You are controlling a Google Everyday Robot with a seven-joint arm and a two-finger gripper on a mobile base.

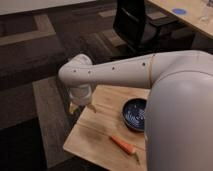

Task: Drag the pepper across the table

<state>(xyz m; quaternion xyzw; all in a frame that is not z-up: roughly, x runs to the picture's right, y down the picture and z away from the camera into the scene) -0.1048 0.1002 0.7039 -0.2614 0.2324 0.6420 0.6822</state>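
Observation:
The pepper [123, 145], slender and orange-red, lies on the light wooden table [95, 135] near its front edge, just in front of the dark blue bowl [135, 113]. Its stem end points to the lower right. My gripper [81, 106] hangs below the white wrist over the table's far left corner, well to the left of and behind the pepper. It touches nothing I can make out.
My white arm [150, 70] crosses the view from the right and hides the table's right part. A black office chair [137, 22] stands behind. A pale desk with a blue disc [179, 11] is at the top right. Dark carpet surrounds the table.

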